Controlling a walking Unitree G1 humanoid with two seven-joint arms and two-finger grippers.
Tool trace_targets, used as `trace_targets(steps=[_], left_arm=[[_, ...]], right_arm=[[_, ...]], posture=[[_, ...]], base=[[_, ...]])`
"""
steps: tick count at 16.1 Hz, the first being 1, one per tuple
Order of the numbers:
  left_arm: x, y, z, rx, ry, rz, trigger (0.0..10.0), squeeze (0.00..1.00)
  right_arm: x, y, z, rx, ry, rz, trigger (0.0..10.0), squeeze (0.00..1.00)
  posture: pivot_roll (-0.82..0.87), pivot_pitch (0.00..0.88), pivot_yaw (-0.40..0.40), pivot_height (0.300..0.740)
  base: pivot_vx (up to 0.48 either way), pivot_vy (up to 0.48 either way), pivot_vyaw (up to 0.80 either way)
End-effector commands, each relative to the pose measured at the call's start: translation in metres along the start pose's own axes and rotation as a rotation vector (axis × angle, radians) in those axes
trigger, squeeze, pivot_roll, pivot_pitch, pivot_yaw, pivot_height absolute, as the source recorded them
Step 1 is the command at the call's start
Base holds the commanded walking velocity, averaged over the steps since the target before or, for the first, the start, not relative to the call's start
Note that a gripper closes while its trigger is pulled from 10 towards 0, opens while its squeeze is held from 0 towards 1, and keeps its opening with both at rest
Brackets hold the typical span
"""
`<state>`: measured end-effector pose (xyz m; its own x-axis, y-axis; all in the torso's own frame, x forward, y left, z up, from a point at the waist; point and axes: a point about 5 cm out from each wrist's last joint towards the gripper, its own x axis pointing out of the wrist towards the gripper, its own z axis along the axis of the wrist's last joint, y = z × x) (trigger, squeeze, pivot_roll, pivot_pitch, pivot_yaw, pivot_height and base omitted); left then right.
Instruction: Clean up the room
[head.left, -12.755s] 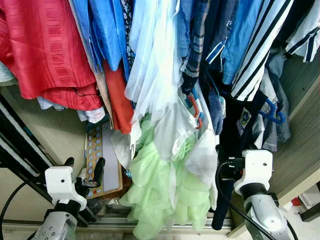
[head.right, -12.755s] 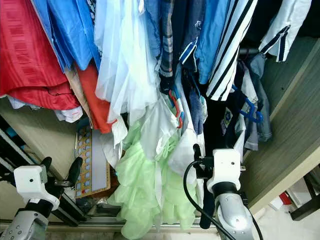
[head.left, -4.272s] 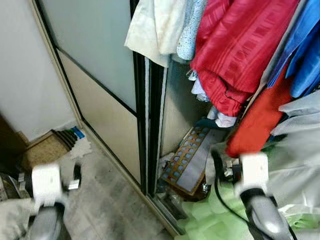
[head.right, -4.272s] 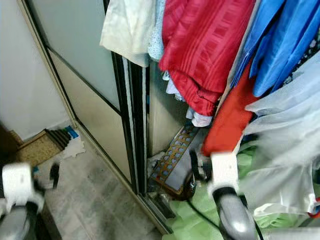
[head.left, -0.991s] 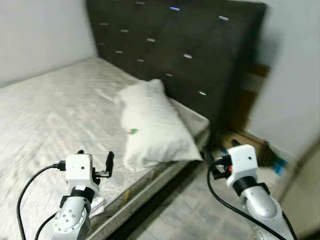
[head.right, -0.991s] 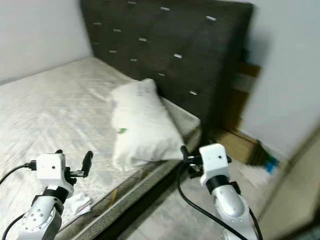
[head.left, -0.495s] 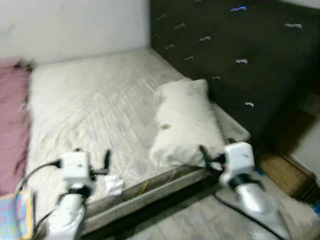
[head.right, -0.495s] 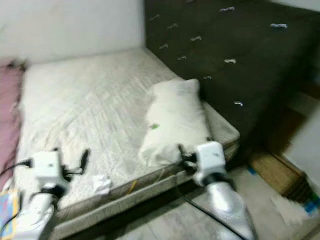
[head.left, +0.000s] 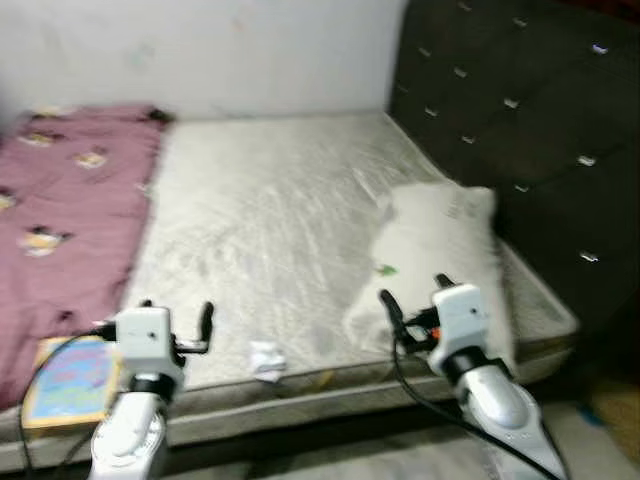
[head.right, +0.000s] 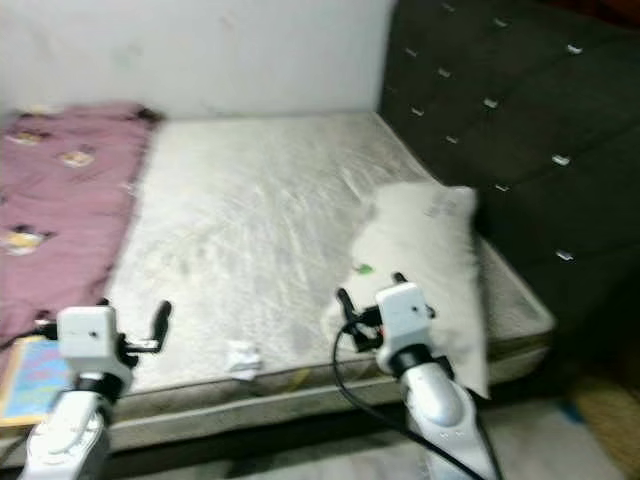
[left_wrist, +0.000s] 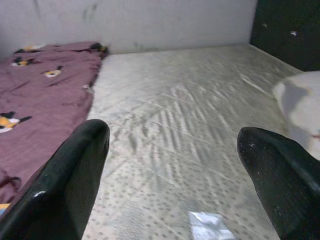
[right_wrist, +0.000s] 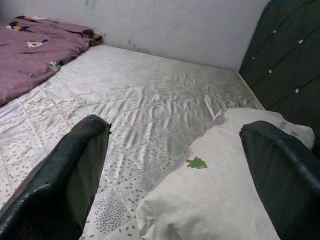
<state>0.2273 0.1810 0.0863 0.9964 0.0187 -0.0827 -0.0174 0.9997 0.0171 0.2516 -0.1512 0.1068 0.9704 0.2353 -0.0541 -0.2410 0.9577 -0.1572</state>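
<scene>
Both end effectors, left (head.left: 175, 325) and right (head.left: 412, 308), gape empty; crumpled white paper scrap (head.left: 266, 359) awaits on quilted white bed (head.left: 270, 215).

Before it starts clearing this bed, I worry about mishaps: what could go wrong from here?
1. The crumpled white scrap lies at the mattress edge; a clumsy grab by the open left hand might knock it to the floor.
2. The pillow overhangs the near edge beside the open right hand; a bump could slide it off.
3. The head views are blurred, so aim may be off.
</scene>
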Motion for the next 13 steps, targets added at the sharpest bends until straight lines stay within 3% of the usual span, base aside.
trace_targets(steps=[1, 8, 13], left_arm=[[0.002, 0.0, 0.003, 0.009, -0.013, -0.008, 10.0, 0.0], [0.01, 0.0, 0.007, 0.016, -0.028, -0.005, 10.0, 0.0], [0.013, 0.0, 0.012, 0.007, -0.057, -0.016, 10.0, 0.0]], right_arm=[[0.002, -0.001, 0.0, 0.008, -0.003, 0.002, 10.0, 0.0], [0.015, 0.001, 0.01, 0.023, -0.059, -0.017, 10.0, 0.0], [0.02, 0.0, 0.01, 0.035, -0.071, -0.04, 10.0, 0.0]], posture=[[0.07, 0.0, -0.034, 0.74], [0.05, 0.0, 0.01, 0.74], [0.06, 0.0, 0.01, 0.74]], base=[[0.0, 0.0, 0.8], [0.0, 0.0, 0.8], [0.0, 0.0, 0.0]])
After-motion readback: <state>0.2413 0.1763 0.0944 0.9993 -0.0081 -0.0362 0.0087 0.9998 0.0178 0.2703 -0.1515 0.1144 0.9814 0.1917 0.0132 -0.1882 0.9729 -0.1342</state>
